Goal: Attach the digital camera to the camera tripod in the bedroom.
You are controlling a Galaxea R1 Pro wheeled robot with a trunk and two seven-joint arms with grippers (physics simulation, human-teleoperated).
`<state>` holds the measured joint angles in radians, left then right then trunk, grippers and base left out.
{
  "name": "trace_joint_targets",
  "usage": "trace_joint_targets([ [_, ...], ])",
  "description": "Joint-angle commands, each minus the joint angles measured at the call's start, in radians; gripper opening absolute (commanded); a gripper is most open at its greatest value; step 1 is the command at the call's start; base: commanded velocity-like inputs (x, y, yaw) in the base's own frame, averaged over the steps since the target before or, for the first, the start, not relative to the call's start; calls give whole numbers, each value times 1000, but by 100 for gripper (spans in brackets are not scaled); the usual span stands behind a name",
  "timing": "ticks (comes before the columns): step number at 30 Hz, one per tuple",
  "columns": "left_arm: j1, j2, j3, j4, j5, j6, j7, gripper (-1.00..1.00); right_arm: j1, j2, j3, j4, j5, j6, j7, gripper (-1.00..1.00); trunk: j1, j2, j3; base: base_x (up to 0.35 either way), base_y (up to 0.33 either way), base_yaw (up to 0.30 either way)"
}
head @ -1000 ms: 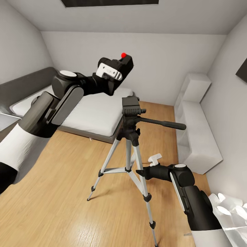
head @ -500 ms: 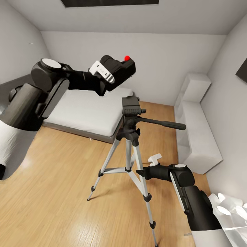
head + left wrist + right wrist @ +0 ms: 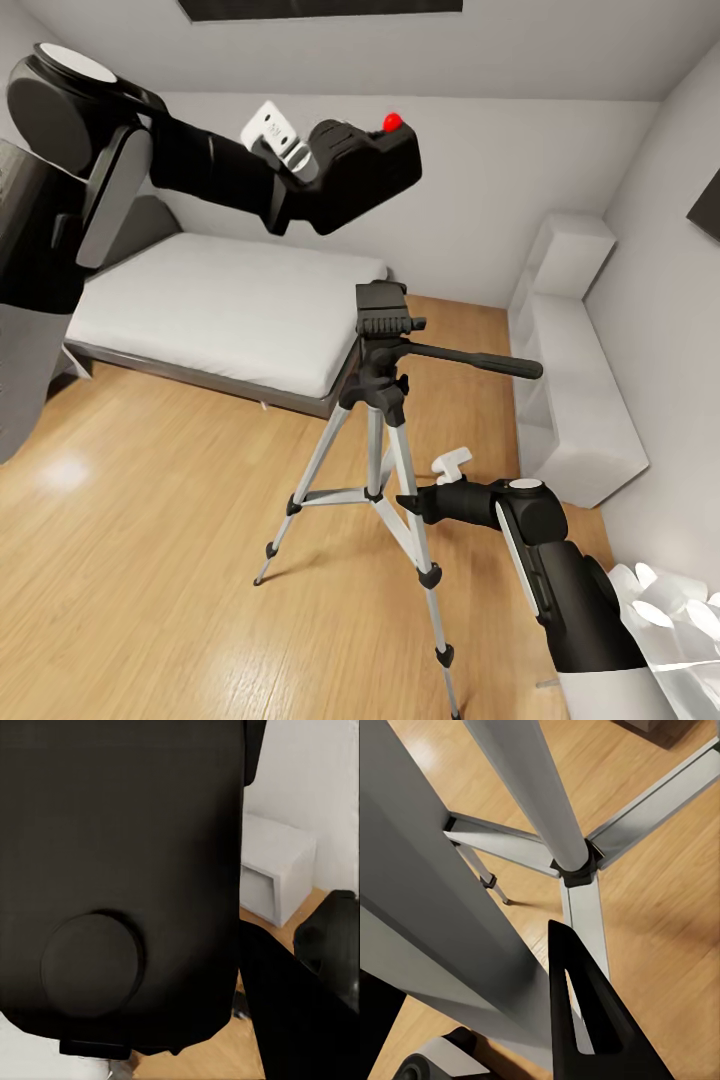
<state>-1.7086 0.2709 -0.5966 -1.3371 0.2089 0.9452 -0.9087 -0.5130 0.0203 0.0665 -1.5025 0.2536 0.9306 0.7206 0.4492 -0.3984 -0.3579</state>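
One digital camera (image 3: 365, 180) and one camera tripod (image 3: 385, 400) are in view, with two arms. The left gripper (image 3: 335, 185) fingers grip the digital camera and hold it high, above and a little to the side of the tripod head, well apart from it. The camera's red button faces up; its long axis tilts slightly upward away from the fingers.

The tripod stands upright on the wood floor (image 3: 150, 560) on three silver legs, pan handle (image 3: 470, 358) pointing toward the white shelf unit (image 3: 575, 400). The bed (image 3: 220, 310) lies behind.

The right gripper (image 3: 412, 503) sits close against a tripod leg (image 3: 442, 922); one finger (image 3: 592, 1020) shows beside it, and whether the fingers are open or closed cannot be told.
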Motion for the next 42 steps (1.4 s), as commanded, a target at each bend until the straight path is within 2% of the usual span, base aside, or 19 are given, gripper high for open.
trace_joint_targets([
  [1, -2, 0, -2, 3, 2, 1, -16, -100, -1, 1, -2, 21, 89, -19, -1, -100, 1, -2, -2, 0, 0, 0],
  [11, -4, 6, 7, 18, 50, -1, -153, -100, -1, 1, -2, 21, 89, -19, 0, -100, 1, -2, -2, 0, 0, 0],
  [22, -3, 15, 6, -15, 48, -12, -180, -100, -1, 1, -2, 21, 88, -19, 2, -100, 1, -2, -2, 0, 0, 0],
  [30, -3, 21, 5, 13, 58, 11, -215, -100, -1, 0, -2, 21, 90, -19, 2, -100, 1, -2, -2, 0, 0, 0],
  [33, -3, 40, 4, 45, 51, 27, -274, -100, -1, 0, -2, 21, 89, -19, 2, -100, 1, -2, -2, 0, 0, 0],
  [37, -3, 49, 1, 94, 28, 28, -314, -100, -1, 0, -2, 21, 90, -18, 1, -100, 1, -2, -2, 0, 0, 0],
  [40, -3, 47, -1, 120, -2, 27, -324, -100, -1, 0, -2, 21, 90, -18, 1, -100, 1, -2, -2, 0, 0, 0],
  [41, -3, 43, 0, 133, -43, 26, -328, -100, -1, 0, -2, 21, 90, -19, 1, -100, 1, -2, -2, 0, 0, 0],
  [42, -3, 42, 0, 135, -54, 26, -329, -100, -1, 0, -2, 21, 90, -19, 1, -100, 1, -2, -2, 0, 0, 0],
])
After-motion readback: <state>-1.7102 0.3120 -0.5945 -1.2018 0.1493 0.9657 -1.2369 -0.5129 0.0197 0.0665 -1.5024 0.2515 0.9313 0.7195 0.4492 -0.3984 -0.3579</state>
